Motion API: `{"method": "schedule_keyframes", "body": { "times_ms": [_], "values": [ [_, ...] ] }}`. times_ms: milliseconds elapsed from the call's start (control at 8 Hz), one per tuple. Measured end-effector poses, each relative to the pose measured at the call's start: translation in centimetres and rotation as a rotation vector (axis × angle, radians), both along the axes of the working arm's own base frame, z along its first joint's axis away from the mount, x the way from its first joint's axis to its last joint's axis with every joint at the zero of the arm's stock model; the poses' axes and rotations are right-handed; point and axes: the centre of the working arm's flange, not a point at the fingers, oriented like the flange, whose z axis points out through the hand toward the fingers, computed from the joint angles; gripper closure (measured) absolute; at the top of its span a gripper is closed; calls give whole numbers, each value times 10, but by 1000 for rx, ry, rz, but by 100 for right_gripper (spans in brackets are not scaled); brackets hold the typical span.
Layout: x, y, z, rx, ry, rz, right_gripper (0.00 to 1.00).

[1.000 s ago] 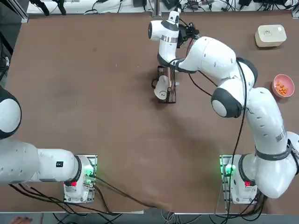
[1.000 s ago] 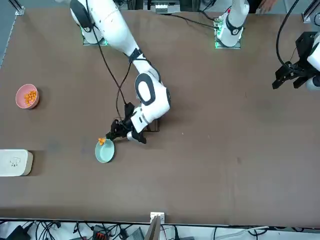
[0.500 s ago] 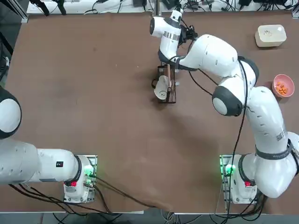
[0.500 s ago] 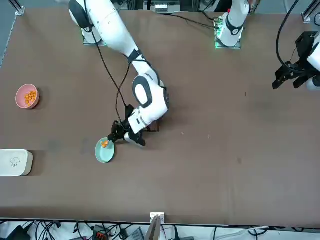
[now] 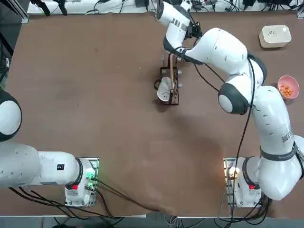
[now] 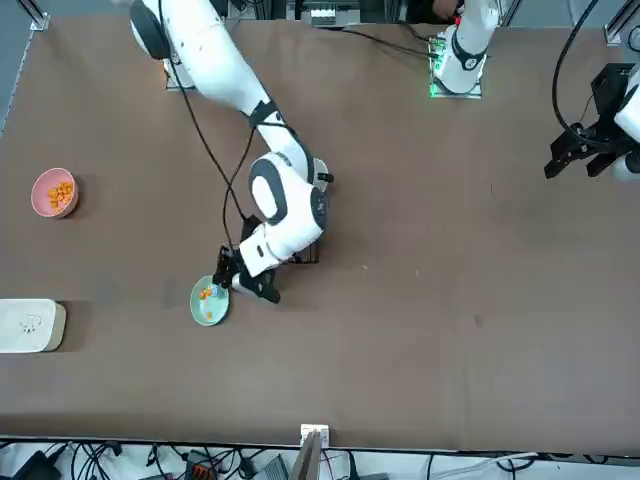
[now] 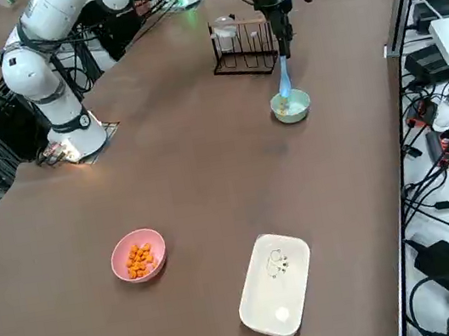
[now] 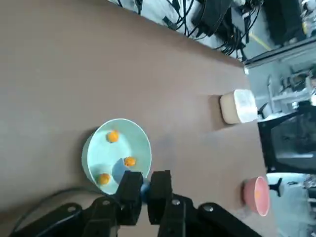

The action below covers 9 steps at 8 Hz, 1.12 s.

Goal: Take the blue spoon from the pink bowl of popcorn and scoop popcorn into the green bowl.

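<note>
- Brown surface spreads beneath everything we see.
- Our right fingers (image 8: 145, 197) are closed on the blue spoon (image 7: 284, 79), its bowl end down inside the green bowl (image 7: 301, 109), among popcorn pieces (image 8: 112, 136).
- Beside that, we see a dark rack (image 7: 241, 50).
- Farther off sits the pink bowl (image 7: 118, 263), holding more popcorn.

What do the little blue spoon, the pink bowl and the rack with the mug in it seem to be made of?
The blue spoon looks like plain plastic, evenly light blue. The pink bowl has a smooth, even colour: plastic or perhaps ceramic. The rack is probably dark-coated metal wire, judging by its thin bars.
</note>
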Motion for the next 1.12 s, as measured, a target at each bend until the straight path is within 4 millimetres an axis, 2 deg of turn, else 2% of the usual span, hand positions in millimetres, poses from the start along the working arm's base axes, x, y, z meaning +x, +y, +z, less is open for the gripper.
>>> {"method": "schedule_keyframes", "body": {
  "times_ms": [375,625,750,875,1125],
  "values": [
    [12,-22,43,163,20,-91,89],
    [19,-45,76,308,51,-174,89],
    [25,-62,94,389,71,-223,89],
    [31,-88,116,459,102,-261,89],
    [38,-154,160,577,206,-301,89]
  ]
}}
